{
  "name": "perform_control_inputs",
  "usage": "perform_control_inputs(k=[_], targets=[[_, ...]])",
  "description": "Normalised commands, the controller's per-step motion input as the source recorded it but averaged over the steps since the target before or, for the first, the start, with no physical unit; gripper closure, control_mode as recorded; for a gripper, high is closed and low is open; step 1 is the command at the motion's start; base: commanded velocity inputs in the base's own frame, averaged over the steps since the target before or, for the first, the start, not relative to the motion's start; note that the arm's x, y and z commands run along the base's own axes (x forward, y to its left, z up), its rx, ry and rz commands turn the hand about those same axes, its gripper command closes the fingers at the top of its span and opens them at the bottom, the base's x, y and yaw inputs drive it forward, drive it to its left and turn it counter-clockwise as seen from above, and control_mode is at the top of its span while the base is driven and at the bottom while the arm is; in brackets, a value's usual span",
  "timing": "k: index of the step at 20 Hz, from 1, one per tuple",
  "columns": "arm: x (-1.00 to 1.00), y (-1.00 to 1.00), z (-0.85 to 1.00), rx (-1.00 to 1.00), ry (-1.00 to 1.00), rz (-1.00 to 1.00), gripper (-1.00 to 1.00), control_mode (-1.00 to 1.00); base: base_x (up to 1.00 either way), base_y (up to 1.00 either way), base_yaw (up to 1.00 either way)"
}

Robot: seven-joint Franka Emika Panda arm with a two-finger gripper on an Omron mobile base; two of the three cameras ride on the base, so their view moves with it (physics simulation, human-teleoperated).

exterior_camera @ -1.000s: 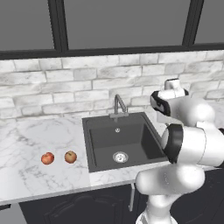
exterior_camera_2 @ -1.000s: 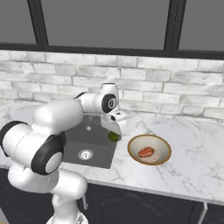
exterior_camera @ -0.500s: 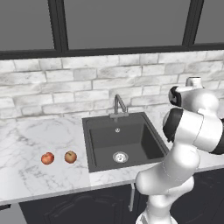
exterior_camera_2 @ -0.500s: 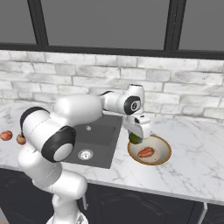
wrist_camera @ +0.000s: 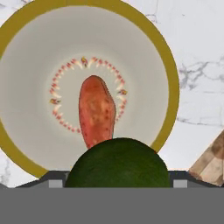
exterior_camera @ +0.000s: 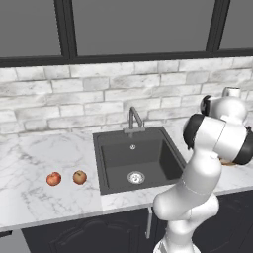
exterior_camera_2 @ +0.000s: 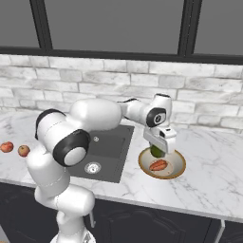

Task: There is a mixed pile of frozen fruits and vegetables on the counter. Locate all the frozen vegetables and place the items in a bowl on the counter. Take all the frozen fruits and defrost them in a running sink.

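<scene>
Two apples [exterior_camera: 66, 178] are seen side by side on the counter [exterior_camera: 29, 197], left of the sink [exterior_camera: 136, 160]. One red-orange piece [exterior_camera_2: 158, 165] lies in the bowl [exterior_camera_2: 176, 169]. One green ball [wrist_camera: 117, 162] is clenched by the gripper [exterior_camera_2: 157, 151] above the bowl.

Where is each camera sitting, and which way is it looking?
Left base view: sits behind the arm on its left, looks forward and down at the sink and two apples; the arm rises at lower right.
Right base view: sits behind on its right, looks at the sink and bowl; the arm reaches from lower left, tool above the bowl.
Hand view: sits on the hand, looks straight down into the bowl at the red piece, green ball close below.
Both base views share sink and apples.
</scene>
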Motion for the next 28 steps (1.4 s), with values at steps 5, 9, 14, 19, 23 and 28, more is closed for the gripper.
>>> perform_control_inputs(k=[5,9,14,19,23,28], targets=[[0.07,-0.09,-0.38,0.0,-0.11,0.0,1.0,-1.0,0.0,0.0,0.0],[0.12,-0.15,-0.35,0.0,-0.03,0.0,1.0,-1.0,0.0,0.0,0.0],[0.08,-0.06,-0.23,0.0,-0.02,0.02,1.0,-1.0,0.0,0.0,0.0],[0.02,0.0,-0.09,0.01,0.0,0.01,1.0,-1.0,0.0,0.0,0.0],[0.0,0.01,-0.09,0.0,0.0,0.0,-1.0,-1.0,0.0,0.0,0.0],[0.0,0.0,-0.01,0.0,0.0,0.0,-1.0,-1.0,0.0,0.0,0.0]])
